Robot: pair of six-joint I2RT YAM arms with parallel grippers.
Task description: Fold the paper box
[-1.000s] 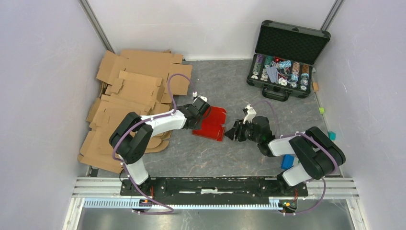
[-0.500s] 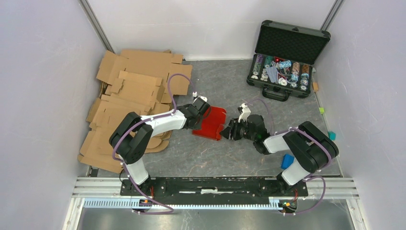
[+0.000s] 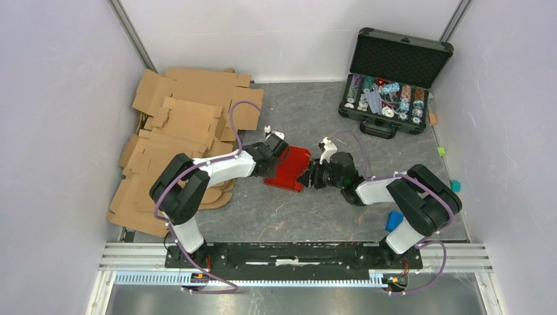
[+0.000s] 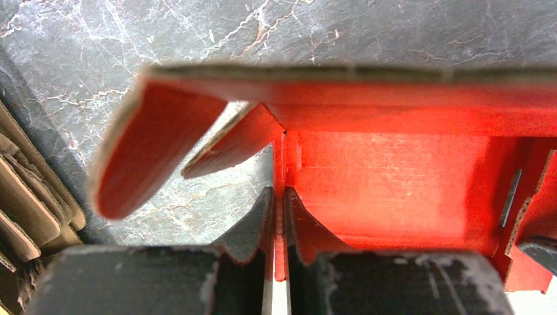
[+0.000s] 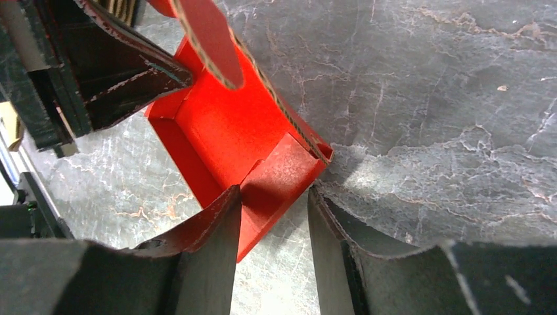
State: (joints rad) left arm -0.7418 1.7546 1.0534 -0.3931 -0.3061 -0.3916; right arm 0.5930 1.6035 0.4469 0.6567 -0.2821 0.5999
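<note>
left gripper (image 4: 277,197): clamped on paper box (image 3: 292,167) wall, mid-frame | right gripper (image 5: 274,197): apart around end flap (image 5: 279,174) | advice: fold squarely along crease

Left pincer (image 4: 277,197) pinched nearly closed, right pincer (image 5: 272,197) parted.

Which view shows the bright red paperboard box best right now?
Right wrist: the bright red paperboard box shows its open inside, raised walls and a flap. Left wrist shows the pinched wall, other walls and the inside, close up and cropped; top external shows it small and far off.
</note>
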